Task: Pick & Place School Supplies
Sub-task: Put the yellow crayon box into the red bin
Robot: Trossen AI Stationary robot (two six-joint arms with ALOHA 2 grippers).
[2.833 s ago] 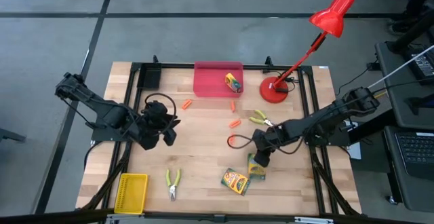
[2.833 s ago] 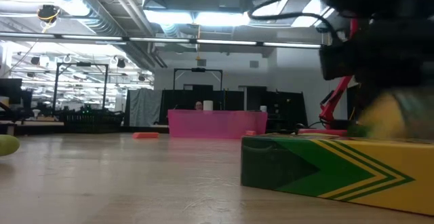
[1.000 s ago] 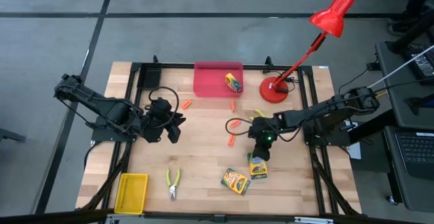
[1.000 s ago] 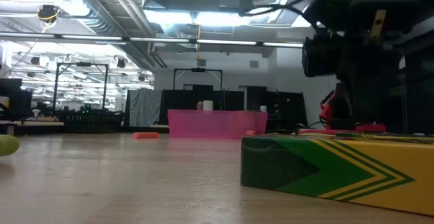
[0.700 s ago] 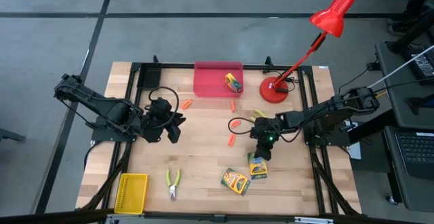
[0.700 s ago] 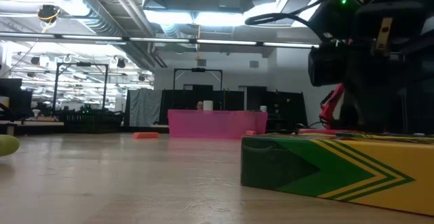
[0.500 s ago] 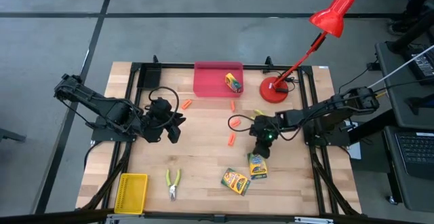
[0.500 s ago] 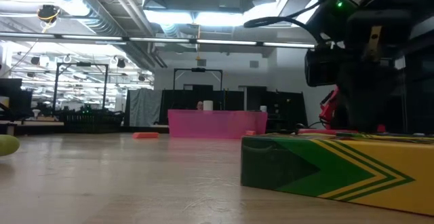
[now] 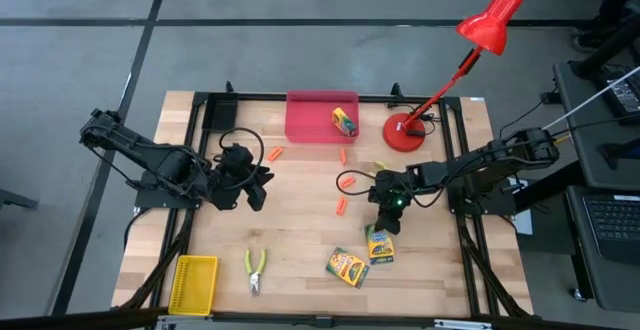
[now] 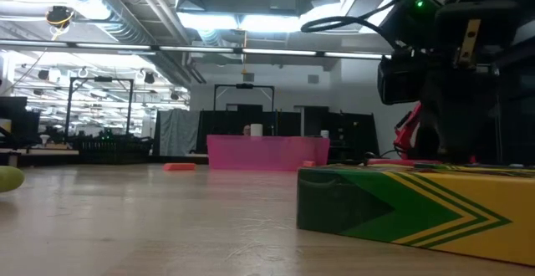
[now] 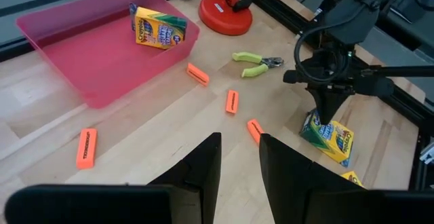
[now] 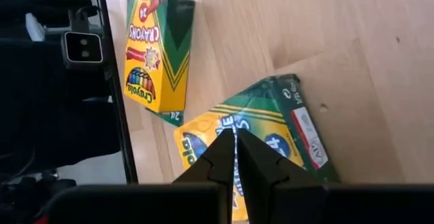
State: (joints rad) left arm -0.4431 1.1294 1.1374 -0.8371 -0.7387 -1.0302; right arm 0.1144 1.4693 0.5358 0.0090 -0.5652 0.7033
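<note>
My right gripper [image 9: 386, 220] [image 12: 235, 142] is shut and points down at a slant over a yellow-and-green crayon box [image 9: 379, 243] [image 12: 271, 125] that lies flat on the table, right of centre. A second crayon box [image 9: 347, 267] [image 12: 156, 54] lies just beside it, toward the near edge. A third box [image 9: 344, 121] [image 11: 157, 26] lies in the pink tray [image 9: 305, 120]. Several orange sticks [image 9: 340, 205] [image 11: 231, 101] are scattered on the wood between tray and boxes. My left gripper [image 9: 250, 185] [image 11: 239, 156] is open and hovers left of centre, holding nothing. My right gripper comes at the crayon box's printed top face [image 12: 261, 132] from above with its fingers shut and pointing down at a slant. The fingertips hide the spot below them, so I cannot tell whether they touch the box. The box lies flat on the table.
A red desk lamp stands on its base [image 9: 404, 131] at the far right. Green-handled pliers [image 11: 256, 62] lie just beyond my right gripper, another pair [image 9: 255, 270] near the front edge. A yellow basket [image 9: 193, 283] sits at the near left corner.
Since the earliest frame my right gripper has come up from the crayon box and drawn slightly toward the far edge, and my left gripper has moved slightly toward the far edge. Over the last second both arms stay nearly still, and the boxes lie where they were.
</note>
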